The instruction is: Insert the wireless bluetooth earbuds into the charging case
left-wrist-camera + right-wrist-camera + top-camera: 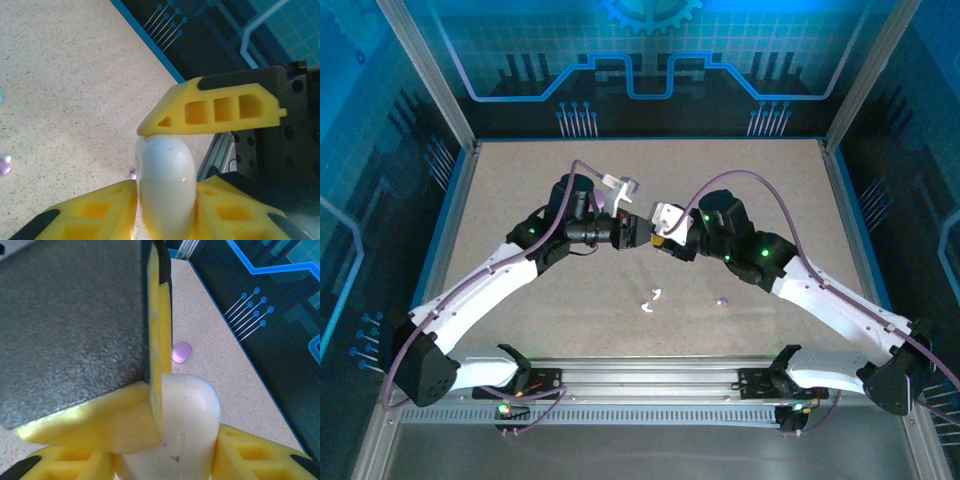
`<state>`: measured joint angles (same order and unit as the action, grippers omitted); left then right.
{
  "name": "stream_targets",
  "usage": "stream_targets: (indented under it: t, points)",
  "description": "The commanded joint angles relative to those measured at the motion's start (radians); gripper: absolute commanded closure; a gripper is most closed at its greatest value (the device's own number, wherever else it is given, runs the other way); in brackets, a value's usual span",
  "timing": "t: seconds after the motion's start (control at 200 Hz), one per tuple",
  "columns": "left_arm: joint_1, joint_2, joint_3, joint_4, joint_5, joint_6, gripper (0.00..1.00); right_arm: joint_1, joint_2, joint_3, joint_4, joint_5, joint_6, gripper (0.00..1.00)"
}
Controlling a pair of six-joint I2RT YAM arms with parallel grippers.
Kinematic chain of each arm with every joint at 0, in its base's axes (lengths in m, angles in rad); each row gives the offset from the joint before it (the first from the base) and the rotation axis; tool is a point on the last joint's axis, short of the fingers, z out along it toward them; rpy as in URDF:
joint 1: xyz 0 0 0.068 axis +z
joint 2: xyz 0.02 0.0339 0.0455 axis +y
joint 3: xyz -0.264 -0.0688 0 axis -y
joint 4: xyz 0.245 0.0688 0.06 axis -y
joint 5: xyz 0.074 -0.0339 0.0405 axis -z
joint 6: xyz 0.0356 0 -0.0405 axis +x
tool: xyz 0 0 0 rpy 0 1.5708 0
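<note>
Table: carries the loose pieces; the two arms meet above its middle.
Left tool: drawn in narrow. In the left wrist view its own two fingers press against the sides of the charging case, so it is holding the case.
Right tool: partly closed, gripping the same case between its fingers in the right wrist view. One of its fingers lies across the top of the case in the left wrist view.
Charging case: off the table, clamped between both tools near the centre. It is a smooth white pebble; the lid looks shut and no cavity is visible.
White earbuds: loose on the table nearer the arm bases, well apart from the case.
Purple earbud: loose on the table, to the right of the white ones.
Done: the case is lifted and shared between both tools.
Left: by my judgement nearly everything. The lid must be opened, and each earbud picked up and seated; none is in the case.
</note>
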<state>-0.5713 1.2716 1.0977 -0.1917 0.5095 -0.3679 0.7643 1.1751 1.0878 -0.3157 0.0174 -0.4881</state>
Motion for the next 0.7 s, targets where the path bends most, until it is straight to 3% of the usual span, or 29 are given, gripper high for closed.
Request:
stream_targets:
  t: [0.0,0.185,0.37,0.695]
  points:
    - [-0.004,0.014,0.034,-0.007,-0.030,0.002,0.74,0.025,-0.030,-0.017,0.082,-0.029,-0.039,0.55]
    - [-0.004,-0.023,-0.011,0.066,-0.033,-0.019,0.91,0.023,-0.080,-0.087,0.155,0.014,-0.060,0.48]
    - [-0.003,-0.064,-0.064,0.159,0.018,-0.063,0.92,-0.014,-0.166,-0.245,0.327,-0.025,-0.074,0.41]
    - [-0.003,-0.061,-0.099,0.268,0.105,-0.134,0.92,-0.031,-0.178,-0.277,0.420,-0.042,-0.058,0.44]
